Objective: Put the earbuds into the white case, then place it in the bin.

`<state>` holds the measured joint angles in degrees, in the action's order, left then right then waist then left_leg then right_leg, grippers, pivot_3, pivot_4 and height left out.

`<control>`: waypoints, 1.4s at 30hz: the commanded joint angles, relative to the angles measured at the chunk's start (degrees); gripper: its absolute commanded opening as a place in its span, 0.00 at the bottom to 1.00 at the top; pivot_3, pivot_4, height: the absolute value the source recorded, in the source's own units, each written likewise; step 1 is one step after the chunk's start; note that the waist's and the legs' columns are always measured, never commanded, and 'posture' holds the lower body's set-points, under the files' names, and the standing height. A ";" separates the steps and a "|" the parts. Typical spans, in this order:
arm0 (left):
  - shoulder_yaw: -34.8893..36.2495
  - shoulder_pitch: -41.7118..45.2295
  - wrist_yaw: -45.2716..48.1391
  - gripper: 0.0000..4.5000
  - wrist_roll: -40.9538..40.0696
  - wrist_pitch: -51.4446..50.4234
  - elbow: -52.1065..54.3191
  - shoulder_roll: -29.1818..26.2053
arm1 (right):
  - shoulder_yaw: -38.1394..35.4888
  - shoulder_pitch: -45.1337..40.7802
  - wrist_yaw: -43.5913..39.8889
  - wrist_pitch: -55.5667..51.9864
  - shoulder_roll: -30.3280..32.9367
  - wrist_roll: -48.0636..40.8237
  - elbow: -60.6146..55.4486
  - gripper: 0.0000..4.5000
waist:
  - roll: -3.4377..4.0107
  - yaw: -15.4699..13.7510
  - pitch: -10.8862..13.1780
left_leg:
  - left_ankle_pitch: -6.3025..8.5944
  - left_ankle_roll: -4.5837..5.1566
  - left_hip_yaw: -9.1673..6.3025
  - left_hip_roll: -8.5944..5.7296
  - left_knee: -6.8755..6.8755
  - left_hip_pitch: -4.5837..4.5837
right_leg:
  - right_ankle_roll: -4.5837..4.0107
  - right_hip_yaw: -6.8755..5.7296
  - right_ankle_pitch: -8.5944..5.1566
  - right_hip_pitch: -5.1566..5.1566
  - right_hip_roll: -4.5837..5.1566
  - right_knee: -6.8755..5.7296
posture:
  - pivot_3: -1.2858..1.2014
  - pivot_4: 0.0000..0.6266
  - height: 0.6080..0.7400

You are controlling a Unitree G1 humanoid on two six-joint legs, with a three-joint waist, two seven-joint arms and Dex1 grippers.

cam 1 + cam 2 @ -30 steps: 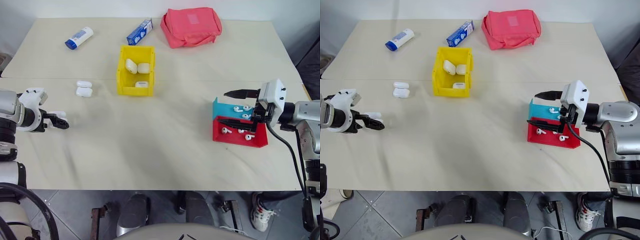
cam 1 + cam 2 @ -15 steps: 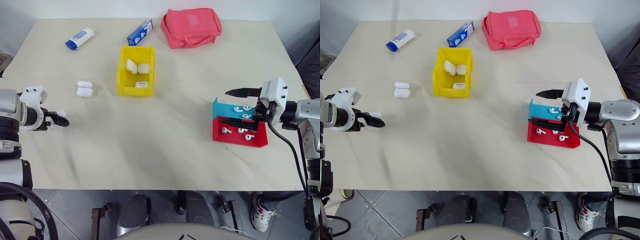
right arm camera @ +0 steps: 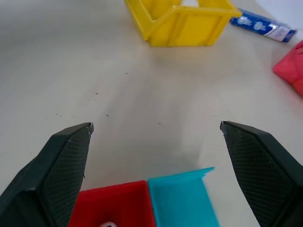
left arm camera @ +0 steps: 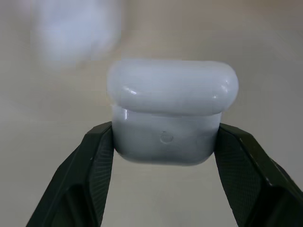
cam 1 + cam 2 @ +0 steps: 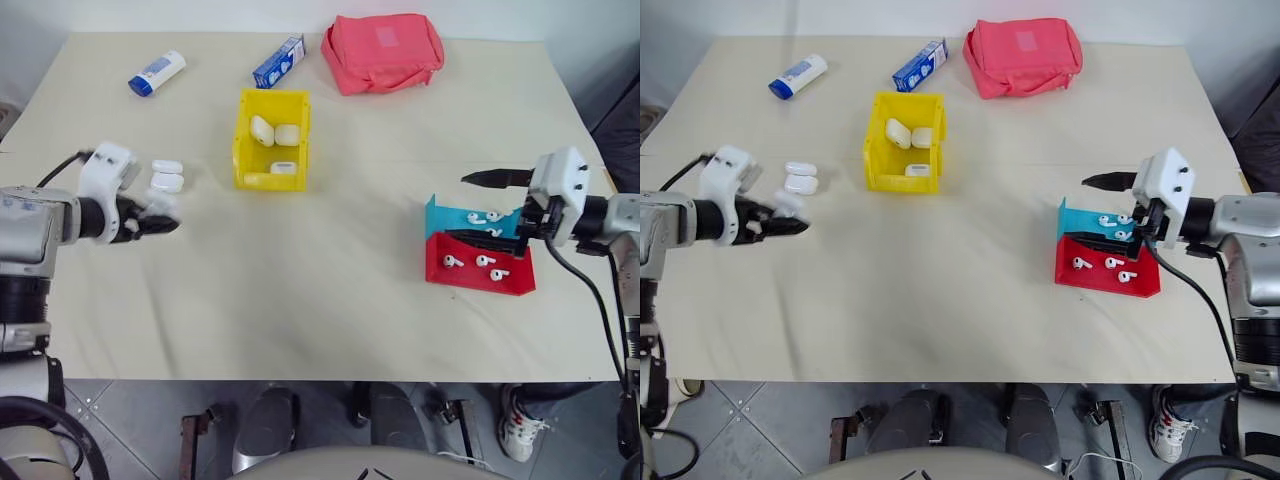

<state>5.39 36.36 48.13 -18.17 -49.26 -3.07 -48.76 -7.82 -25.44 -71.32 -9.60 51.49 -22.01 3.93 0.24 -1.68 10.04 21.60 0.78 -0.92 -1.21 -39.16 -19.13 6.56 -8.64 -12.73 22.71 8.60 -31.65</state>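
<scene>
The left gripper (image 4: 163, 142) is clamped on a white case (image 4: 170, 111), one finger on each side of the case body, lid open. In the left eye view this gripper (image 5: 165, 222) hangs over the table (image 5: 300, 290) near its left edge, just in front of one more case (image 5: 167, 177) lying open on the surface. The held case is a pale blur at the fingertips in the eye views; the left wrist view shows it sharply, including the open lid.

The right gripper (image 5: 478, 208) has its fingers spread wide with nothing between them, above the tray (image 5: 478, 258), a red step in front and a teal one behind. Earbuds (image 5: 484, 261) lie on both steps. The tray sits near the table's right edge.

The bin (image 5: 271, 140) stands left of centre, well apart from both grippers, its low lip facing the front edge. Three cases lie inside it. A broad bare strip of table runs between the bin and the tray and along the front edge.

At the far edge lie a tube (image 5: 157, 73), a blue box (image 5: 279, 62) and a pink pouch (image 5: 381, 52). The right wrist view shows the bin's front wall (image 3: 182, 21) beyond open tabletop.
</scene>
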 commanded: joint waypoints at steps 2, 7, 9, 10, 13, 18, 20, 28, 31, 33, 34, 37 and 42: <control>3.32 2.85 4.89 0.62 -2.99 19.66 -0.18 5.49 | -4.95 3.76 1.82 -2.56 2.44 -2.30 -7.20 1.00 | 0.06 0.06 -0.01 | -0.02 0.01 0.06 0.01 0.00 0.07 | 0.00 -0.02 0.02 -0.06 -0.05 0.02 | 0.52 0.24 1.00; -0.74 9.42 15.54 0.62 -3.56 39.19 -10.34 15.68 | -9.59 11.98 5.73 -8.37 4.64 -2.60 -16.10 1.00 | 0.05 -0.61 -0.01 | -0.13 0.20 0.26 -0.03 0.00 0.08 | 0.10 -0.40 0.08 -0.10 -0.07 0.02 | 0.52 0.24 1.00; -1.39 11.51 17.89 0.62 -3.59 43.33 -14.16 18.67 | -11.17 14.54 7.36 -10.52 5.26 -2.49 -19.07 1.00 | 0.03 -0.92 -0.01 | -0.15 0.25 0.55 -0.04 0.00 0.06 | 0.13 -0.41 0.13 -0.10 -0.08 0.07 | 0.52 0.24 1.00; -1.52 12.34 18.73 0.62 -3.75 44.77 -15.75 19.82 | -11.68 15.53 8.10 -11.51 5.56 -2.26 -20.27 1.00 | 0.02 -0.95 -0.01 | -0.15 0.26 0.68 -0.04 0.00 0.06 | 0.13 -0.40 0.14 -0.10 -0.08 0.09 | 0.52 0.24 1.00; -5.16 15.66 25.40 0.62 -2.84 51.21 -23.06 25.58 | -13.16 19.96 11.35 -15.98 6.31 -1.25 -26.28 1.00 | 0.01 -1.31 -0.01 | -0.17 0.31 0.78 -0.01 0.00 0.05 | 0.12 -0.42 0.17 -0.10 -0.10 0.10 | 0.52 0.24 1.00; -8.55 20.08 31.75 0.62 -0.84 60.19 -35.25 34.86 | -14.31 25.28 16.23 -24.94 7.56 -0.44 -34.95 1.00 | -0.07 -2.06 0.01 | -0.24 0.51 0.79 -0.07 -0.04 -0.08 | 0.15 -0.43 0.38 -0.12 -0.08 0.36 | 0.52 0.24 1.00; -9.19 20.42 32.65 0.62 -0.60 61.60 -37.16 37.14 | -15.07 27.48 16.68 -28.43 8.28 -1.04 -37.61 1.00 | -0.08 -2.13 0.02 | -0.21 0.58 0.78 -0.05 -0.03 -0.14 | 0.15 -0.45 0.46 -0.12 -0.10 0.52 | 0.52 0.24 1.00; -11.22 17.85 35.99 0.62 -1.01 61.33 -35.57 41.47 | -16.65 35.41 17.50 -36.37 13.66 2.52 -42.07 0.96 | -0.09 -2.16 0.02 | -0.13 0.81 0.55 0.00 -0.03 -0.13 | 0.13 -0.39 0.62 -0.13 -0.09 0.74 | 0.52 0.24 1.00; -11.83 16.49 36.71 0.62 -1.14 60.28 -33.93 41.86 | -16.83 36.95 17.49 -36.75 15.19 4.15 -41.50 0.80 | -0.09 -2.21 0.02 | -0.12 0.84 0.53 0.01 -0.03 -0.14 | 0.13 -0.40 0.63 -0.13 -0.10 0.79 | 0.52 0.24 1.00; -12.06 15.88 36.53 0.62 -0.93 59.75 -33.06 41.83 | -16.86 36.88 17.42 -36.40 15.46 4.58 -41.18 0.66 | -0.09 -2.22 0.02 | -0.12 0.85 0.52 0.00 -0.03 -0.15 | 0.13 -0.39 0.63 -0.12 -0.09 0.80 | 0.52 0.24 1.00; -12.49 15.08 36.25 0.62 -0.64 59.17 -31.96 41.67 | -16.53 36.39 16.98 -36.78 15.78 4.04 -40.84 0.59 | -0.09 -2.23 0.02 | -0.12 0.85 0.51 0.00 -0.03 -0.15 | 0.13 -0.39 0.63 -0.12 -0.09 0.80 | 0.52 0.24 1.00; -14.00 11.33 36.18 0.62 -0.76 57.21 -27.02 41.13 | -14.67 34.43 16.25 -37.25 16.74 3.49 -39.61 0.59 | -0.08 -2.21 0.02 | -0.12 0.86 0.51 0.00 -0.03 -0.13 | 0.12 -0.37 0.64 -0.13 -0.09 0.81 | 0.52 0.24 1.00; -14.81 8.07 34.86 0.62 -1.18 54.76 -21.66 40.66 | -9.97 30.76 16.33 -37.34 18.46 4.41 -36.11 0.59 | -0.09 -2.33 0.02 | -0.13 0.86 0.45 0.00 -0.03 -0.15 | 0.11 -0.37 0.65 -0.13 -0.10 0.83 | 0.52 0.24 1.00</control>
<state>-9.27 44.34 83.56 -18.49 6.02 -28.24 -7.89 -18.24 6.43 -54.84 -47.35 68.69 -18.22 -33.02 0.16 -4.02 10.06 21.47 1.63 -0.48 -1.21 -39.20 -19.27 6.67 -9.00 -12.08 22.57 8.51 -30.82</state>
